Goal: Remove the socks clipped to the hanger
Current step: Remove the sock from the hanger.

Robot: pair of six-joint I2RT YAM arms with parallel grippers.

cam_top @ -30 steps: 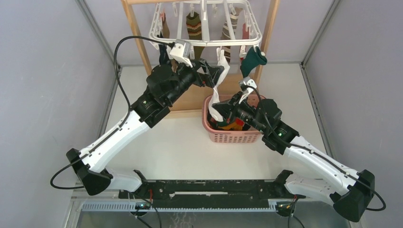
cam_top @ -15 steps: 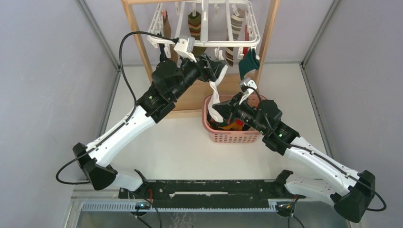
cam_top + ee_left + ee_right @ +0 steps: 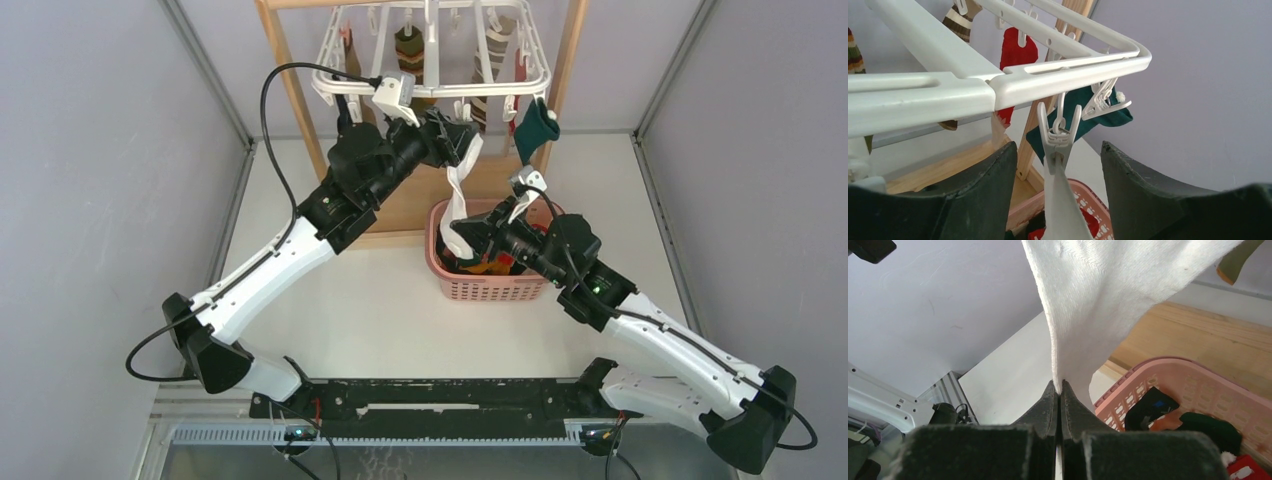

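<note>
Hanging from a clip point(image 3: 1057, 136) between the partly open left gripper point(image 3: 1058, 152), a white sock point(image 3: 1108, 285) is pinched by the right gripper point(image 3: 1058, 386).

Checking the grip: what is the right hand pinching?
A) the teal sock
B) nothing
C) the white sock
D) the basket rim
C: the right wrist view shows the right hand shut on the hanging white sock.

Pink basket point(image 3: 490, 288) near wooden frame point(image 3: 289, 90)

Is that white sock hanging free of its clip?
No, the clip grips the top of the white sock under the hanger.
</note>
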